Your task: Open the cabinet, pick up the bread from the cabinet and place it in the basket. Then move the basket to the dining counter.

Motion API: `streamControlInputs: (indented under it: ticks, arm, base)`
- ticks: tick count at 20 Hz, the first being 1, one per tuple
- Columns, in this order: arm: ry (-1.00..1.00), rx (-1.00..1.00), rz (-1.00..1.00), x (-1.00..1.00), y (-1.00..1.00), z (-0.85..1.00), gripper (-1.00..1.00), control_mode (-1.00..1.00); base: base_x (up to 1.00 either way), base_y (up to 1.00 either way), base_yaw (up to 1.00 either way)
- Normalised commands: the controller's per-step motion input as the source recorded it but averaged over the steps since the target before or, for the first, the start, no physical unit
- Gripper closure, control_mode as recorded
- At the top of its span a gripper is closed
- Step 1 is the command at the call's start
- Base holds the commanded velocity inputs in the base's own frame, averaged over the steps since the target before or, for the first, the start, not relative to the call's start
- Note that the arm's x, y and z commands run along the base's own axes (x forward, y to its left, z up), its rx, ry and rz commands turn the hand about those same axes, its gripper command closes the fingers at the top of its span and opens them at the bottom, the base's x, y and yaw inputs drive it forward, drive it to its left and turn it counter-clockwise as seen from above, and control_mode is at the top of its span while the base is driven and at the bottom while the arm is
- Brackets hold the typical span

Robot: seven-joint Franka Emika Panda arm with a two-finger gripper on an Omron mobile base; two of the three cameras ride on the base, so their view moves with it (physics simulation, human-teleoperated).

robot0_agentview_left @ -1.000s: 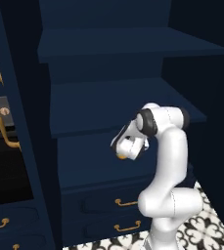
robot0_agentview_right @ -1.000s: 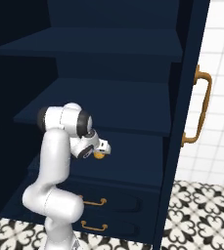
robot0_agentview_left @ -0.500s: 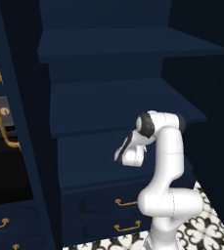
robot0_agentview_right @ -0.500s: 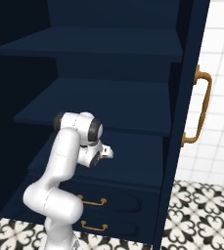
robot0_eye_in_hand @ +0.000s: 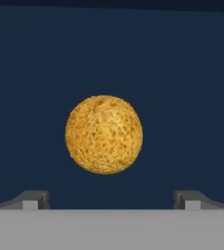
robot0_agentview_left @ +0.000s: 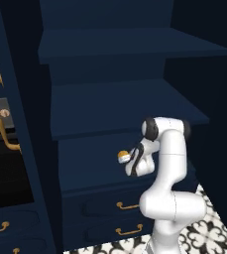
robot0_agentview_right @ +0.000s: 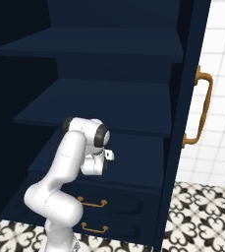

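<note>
I had my claw (robot0_eye_in_hand: 111, 202) spread wide and empty, its two tips showing low at about seven and five o'clock in the hand view, with the bread (robot0_eye_in_hand: 104, 135) sitting dead centre between and beyond them. The bun rested on the lowest navy shelf (robot0_agentview_left: 105, 163) of the cabinet (robot0_agentview_left: 135, 49), whose doors already stood open; from the left base view it showed as a small golden spot (robot0_agentview_left: 123, 157) at nine o'clock of my wrist, just beside the claw.

The step in hand, as I judged it, was the pick. To do it well I needed to keep the bun centred, ease straight forward along the line of sight until the tips passed either side of its widest part, and only then close. The bun was round and could roll off a lopsided squeeze, so both fingers had to meet it together. Going too low risked scraping the shelf.
</note>
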Motion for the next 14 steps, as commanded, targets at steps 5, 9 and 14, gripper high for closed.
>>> streamControlInputs:
  ticks: [5,9,14]
  arm:
    - [0.0,0.01,0.06,0.17,0.06,0.0,-1.0,-1.0]
    - [0.03,0.03,0.04,0.17,0.12,-0.04,-1.0,-1.0]
    - [0.0,0.01,0.03,0.35,0.01,-0.18,-1.0,-1.0]
  base:
    - [0.0,0.0,0.0]
    - [0.0,0.0,0.0]
    - [0.0,0.0,0.0]
